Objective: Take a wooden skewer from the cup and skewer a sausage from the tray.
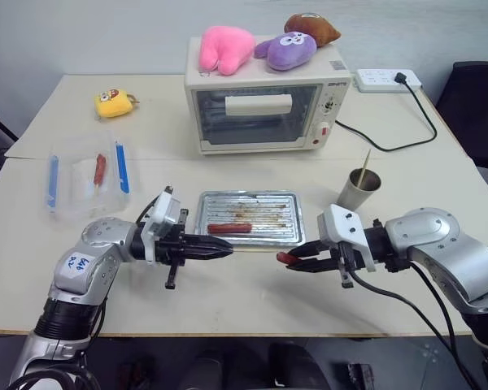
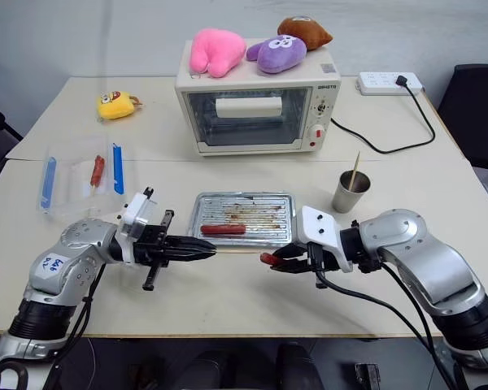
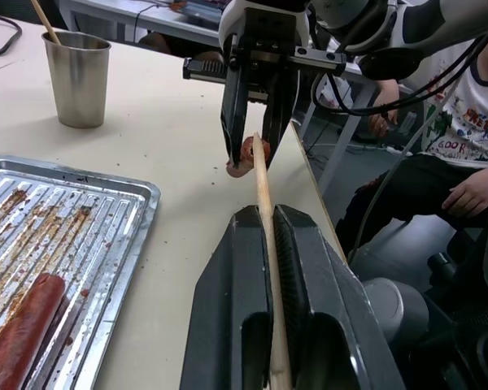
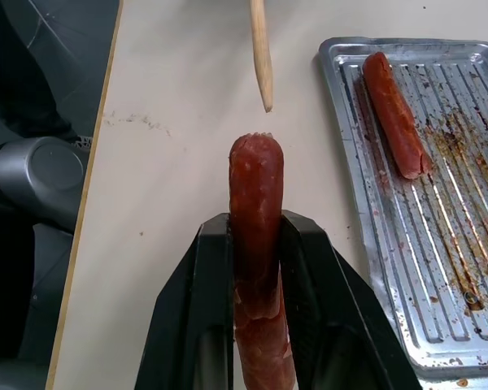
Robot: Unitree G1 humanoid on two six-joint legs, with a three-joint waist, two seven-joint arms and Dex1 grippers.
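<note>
My left gripper [image 1: 228,253] is shut on a wooden skewer [image 3: 261,175], which lies level between its fingers and points at my right gripper [image 1: 286,260]. The right gripper is shut on a dark red sausage [image 4: 256,203], held lengthwise with its rounded end facing the skewer. The skewer's sharp tip [image 4: 265,97] stops a short gap from that end, not touching it. Both grippers hover over the table just in front of the silver tray [image 1: 296,221], where another sausage [image 1: 228,228] lies. The metal cup [image 1: 359,190] stands right of the tray with one skewer [image 1: 363,165] in it.
A toaster oven [image 1: 264,106] with plush toys on top stands behind the tray. A clear box with blue clips [image 1: 88,177] at the left holds a skewered sausage. A yellow toy [image 1: 115,102], a power strip [image 1: 388,79] and its cable sit farther back. A person [image 3: 464,162] sits beyond the table's edge.
</note>
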